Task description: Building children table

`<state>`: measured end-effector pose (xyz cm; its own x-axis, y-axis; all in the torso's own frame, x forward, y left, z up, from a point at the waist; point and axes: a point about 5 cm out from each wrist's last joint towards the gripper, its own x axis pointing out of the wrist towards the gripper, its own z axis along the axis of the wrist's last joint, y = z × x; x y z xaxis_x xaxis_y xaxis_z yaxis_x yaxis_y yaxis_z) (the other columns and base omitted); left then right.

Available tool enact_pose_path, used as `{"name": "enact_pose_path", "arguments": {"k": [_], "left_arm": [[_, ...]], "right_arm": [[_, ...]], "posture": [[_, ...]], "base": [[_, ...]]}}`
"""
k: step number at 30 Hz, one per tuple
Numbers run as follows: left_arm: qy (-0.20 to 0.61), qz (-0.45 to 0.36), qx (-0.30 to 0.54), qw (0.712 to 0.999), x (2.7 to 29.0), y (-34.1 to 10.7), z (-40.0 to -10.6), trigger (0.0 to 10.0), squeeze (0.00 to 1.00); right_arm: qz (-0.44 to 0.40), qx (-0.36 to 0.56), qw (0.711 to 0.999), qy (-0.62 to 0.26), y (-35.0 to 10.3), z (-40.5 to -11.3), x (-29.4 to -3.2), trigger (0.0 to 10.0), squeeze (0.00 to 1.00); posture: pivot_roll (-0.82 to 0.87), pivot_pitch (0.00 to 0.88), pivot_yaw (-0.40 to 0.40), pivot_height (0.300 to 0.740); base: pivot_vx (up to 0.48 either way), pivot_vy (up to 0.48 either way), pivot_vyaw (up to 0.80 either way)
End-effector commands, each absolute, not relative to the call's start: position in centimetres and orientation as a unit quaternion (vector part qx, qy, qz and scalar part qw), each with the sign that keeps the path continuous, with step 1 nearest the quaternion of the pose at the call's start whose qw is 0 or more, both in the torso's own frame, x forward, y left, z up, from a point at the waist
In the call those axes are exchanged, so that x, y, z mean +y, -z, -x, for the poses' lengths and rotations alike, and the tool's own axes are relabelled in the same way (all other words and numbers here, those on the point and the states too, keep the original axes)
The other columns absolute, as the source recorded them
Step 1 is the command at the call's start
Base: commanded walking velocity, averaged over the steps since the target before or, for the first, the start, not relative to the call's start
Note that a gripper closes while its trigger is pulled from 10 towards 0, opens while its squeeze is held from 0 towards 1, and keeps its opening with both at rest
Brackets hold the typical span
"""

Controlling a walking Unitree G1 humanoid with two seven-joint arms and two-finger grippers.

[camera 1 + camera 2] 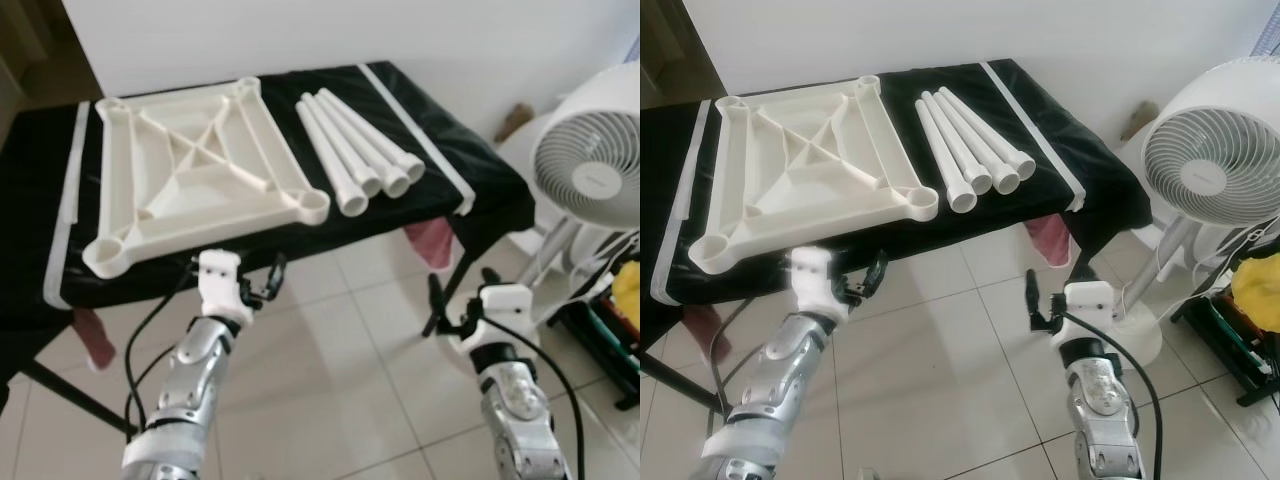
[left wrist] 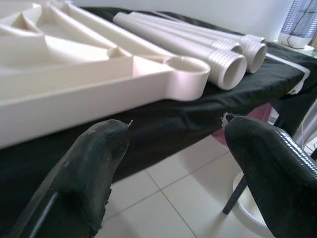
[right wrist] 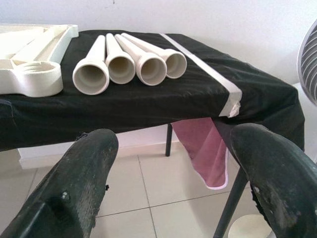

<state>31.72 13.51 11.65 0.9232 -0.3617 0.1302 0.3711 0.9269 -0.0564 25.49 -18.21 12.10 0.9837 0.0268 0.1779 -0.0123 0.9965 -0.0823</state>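
A cream plastic tabletop (image 1: 190,175) lies upside down on a black-covered table (image 1: 470,170), its ribs and corner sockets facing up. Beside it on the right lie several white table legs (image 1: 355,150), side by side with their threaded open ends toward me; these legs (image 3: 129,62) also appear in the right wrist view. My left gripper (image 1: 258,285) is open just in front of the table's front edge, by the tabletop's near right corner (image 2: 188,77). My right gripper (image 1: 460,295) is open too, in front of the table's right end, over the floor. Neither holds anything.
A white standing fan (image 1: 590,170) is close on the right, with a crate holding something yellow (image 1: 625,290) beyond it. Pink cloth (image 3: 203,144) hangs under the table by a black leg (image 3: 233,198). The floor is pale tile (image 1: 340,340); a white wall stands behind.
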Motion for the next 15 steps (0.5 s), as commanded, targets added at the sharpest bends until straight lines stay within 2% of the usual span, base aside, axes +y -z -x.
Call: {"name": "enact_pose_path", "arguments": {"k": [1, 12, 15], "left_arm": [[0.216, 0.033, -0.050, 0.974, 13.2, -11.1, -31.6, 10.0, 0.00], [0.185, 0.018, -0.060, 0.981, 13.8, -11.4, -31.0, 10.0, 0.00], [0.170, -0.006, -0.036, 0.985, 14.5, -10.2, -31.6, 10.0, 0.00]], "right_arm": [[0.027, -0.078, 0.996, -0.012, -11.7, -25.6, -18.2, 10.0, 0.00], [0.040, -0.095, 0.994, 0.030, -12.5, -25.5, -19.4, 10.0, 0.00], [0.036, -0.073, 0.996, 0.031, -11.6, -25.9, -20.1, 10.0, 0.00]], "posture": [[-0.06, 0.078, 0.040, 0.740], [-0.03, 0.037, 0.020, 0.740], [-0.03, 0.024, 0.017, 0.740]], "base": [[0.000, 0.000, 0.00], [0.000, 0.000, 0.00], [0.000, 0.000, 0.00]]}}
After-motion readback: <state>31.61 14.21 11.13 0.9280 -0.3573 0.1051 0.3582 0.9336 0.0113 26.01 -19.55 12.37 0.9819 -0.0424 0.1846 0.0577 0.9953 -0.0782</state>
